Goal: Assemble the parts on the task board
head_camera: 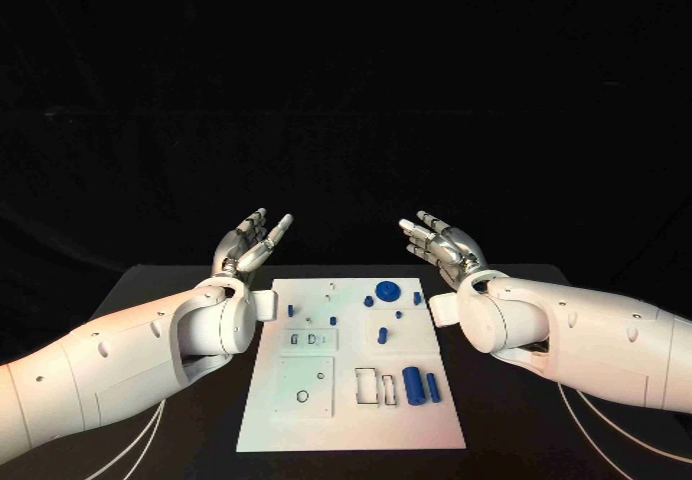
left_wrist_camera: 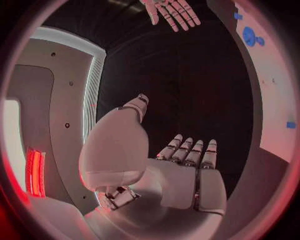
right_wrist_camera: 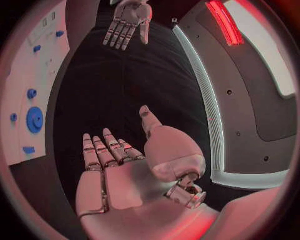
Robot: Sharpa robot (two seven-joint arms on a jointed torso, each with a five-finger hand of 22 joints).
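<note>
The white task board (head_camera: 274, 415) lies in the middle of the black table. On it are a round blue disc (head_camera: 388, 291), small blue pegs (head_camera: 384, 336) and two blue cylinders (head_camera: 421, 385) near its right edge. My left hand (head_camera: 253, 240) is raised beyond the board's far left corner, palm inward, fingers spread, holding nothing. Beyond the far right corner my right hand (head_camera: 444, 240) mirrors it, open and empty. In the left wrist view my left hand (left_wrist_camera: 187, 165) shows flat fingers, with the right hand (left_wrist_camera: 170, 11) across. The right wrist view shows the right hand (right_wrist_camera: 115, 160) and the disc (right_wrist_camera: 34, 119).
The board (right_wrist_camera: 37, 60) has empty slots, two rings (head_camera: 303, 397) and rectangular recesses (head_camera: 375, 385) on its near half. Bare black table (head_camera: 534, 440) lies to both sides of the board. Both white forearms flank the board's far half.
</note>
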